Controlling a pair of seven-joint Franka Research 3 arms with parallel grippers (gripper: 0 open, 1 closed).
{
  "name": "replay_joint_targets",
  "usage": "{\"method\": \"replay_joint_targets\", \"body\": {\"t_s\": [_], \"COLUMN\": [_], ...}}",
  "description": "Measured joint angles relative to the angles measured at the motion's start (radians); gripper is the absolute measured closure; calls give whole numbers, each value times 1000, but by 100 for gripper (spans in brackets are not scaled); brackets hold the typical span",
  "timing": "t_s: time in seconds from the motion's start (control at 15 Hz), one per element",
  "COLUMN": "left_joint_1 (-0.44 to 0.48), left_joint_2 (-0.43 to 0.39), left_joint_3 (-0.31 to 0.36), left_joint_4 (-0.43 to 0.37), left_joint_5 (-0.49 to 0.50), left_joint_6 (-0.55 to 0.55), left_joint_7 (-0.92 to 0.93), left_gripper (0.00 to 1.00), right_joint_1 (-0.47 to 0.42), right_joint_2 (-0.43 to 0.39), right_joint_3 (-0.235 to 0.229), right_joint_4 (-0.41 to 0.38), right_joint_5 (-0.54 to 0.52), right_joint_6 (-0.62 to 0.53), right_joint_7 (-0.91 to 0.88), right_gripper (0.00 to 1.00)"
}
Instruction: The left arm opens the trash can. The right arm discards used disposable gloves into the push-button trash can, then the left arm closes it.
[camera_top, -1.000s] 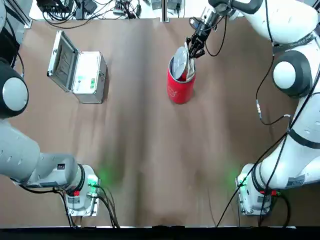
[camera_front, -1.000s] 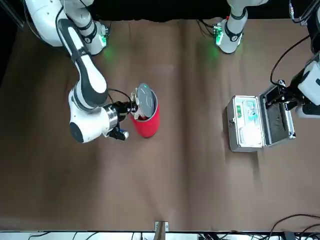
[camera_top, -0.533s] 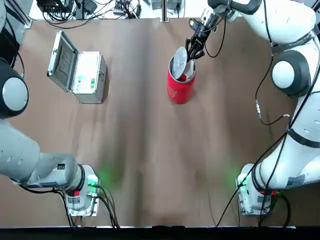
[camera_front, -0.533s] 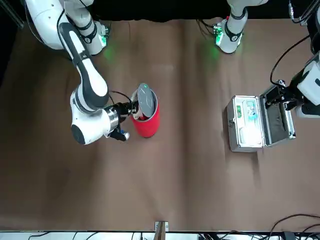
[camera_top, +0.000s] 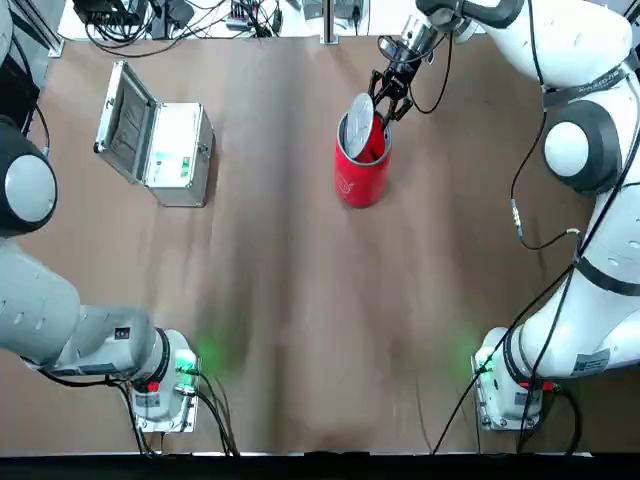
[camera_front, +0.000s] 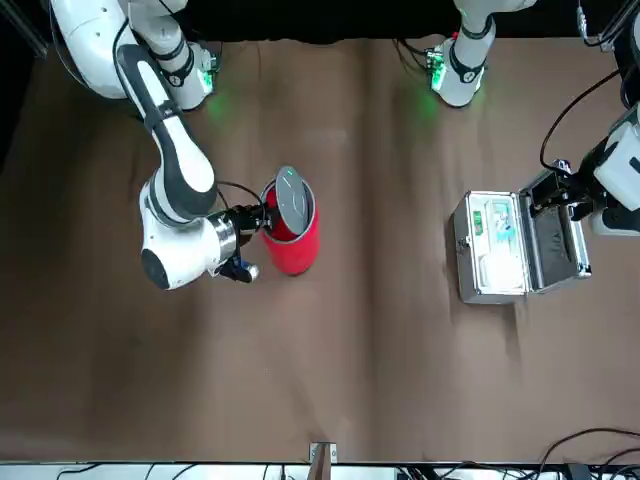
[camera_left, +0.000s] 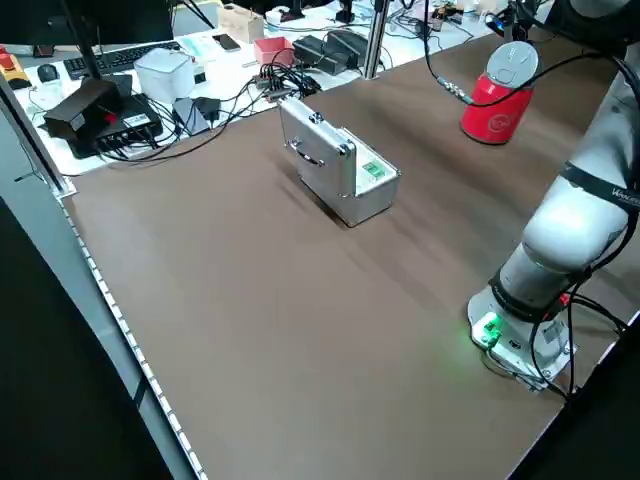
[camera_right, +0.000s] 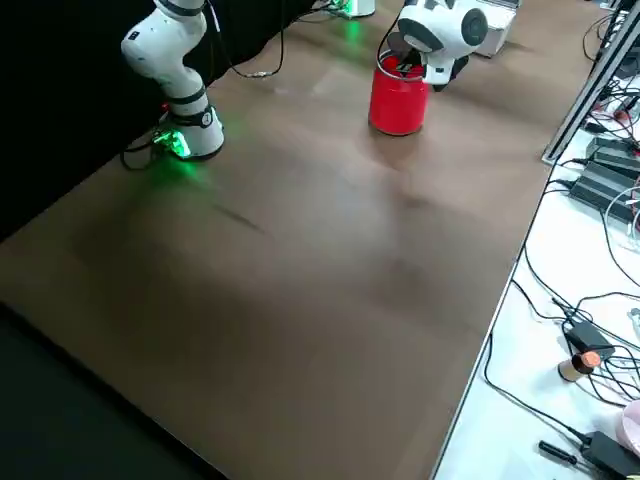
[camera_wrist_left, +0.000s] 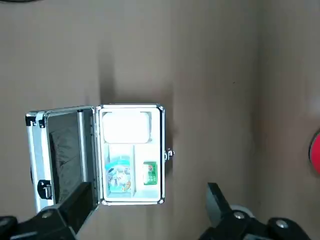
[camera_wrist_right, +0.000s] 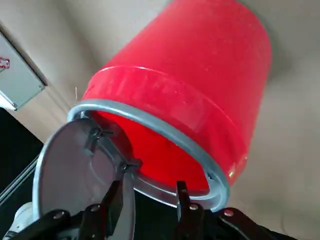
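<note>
On the left of the brown table (camera_top: 280, 300), towards the far edge, an open silver metal case with a green-labelled white panel (camera_top: 160, 140) lies under the left gripper (camera_wrist_left: 145, 220), whose fingers are spread apart and hold nothing. Right of centre, far back, stands the small red cylindrical trash can (camera_top: 360, 170), its round silver-grey lid (camera_top: 359, 124) tipped up. The right gripper (camera_top: 385, 100) hangs just over its open rim, fingers slightly apart and empty. The gloves are not visible.

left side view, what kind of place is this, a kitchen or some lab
Most likely a robotics lab: two white robot arms at a brown table, with a side bench cluttered with cables, black electronics boxes and a keyboard.
</note>
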Motion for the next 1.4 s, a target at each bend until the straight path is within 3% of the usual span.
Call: {"method": "replay_joint_targets", "body": {"t_s": [0.53,0.73,0.8,1.07,1.4], "left_joint_1": [-2,-3,-3,-8,-18], "left_joint_2": [0,0,0,0,0], "left_joint_3": [0,0,0,-9,-15], "left_joint_4": [-1,-1,-1,-5,-12], "left_joint_5": [0,0,0,0,0], "left_joint_6": [0,0,0,0,0], "left_joint_7": [0,0,0,-3,-19], "left_gripper": [0,0,0,0,0], "right_joint_1": [-101,-148,-158,-217,-250], "right_joint_2": [-10,-25,-34,-73,-136], "right_joint_3": [-12,-13,-14,-17,-17], "right_joint_4": [139,226,241,300,348], "right_joint_5": [-20,-203,-245,-391,-585], "right_joint_6": [-235,-276,-277,-280,-281], "right_joint_7": [8,30,33,34,20], "right_gripper": [46,36,27,14,11]}}
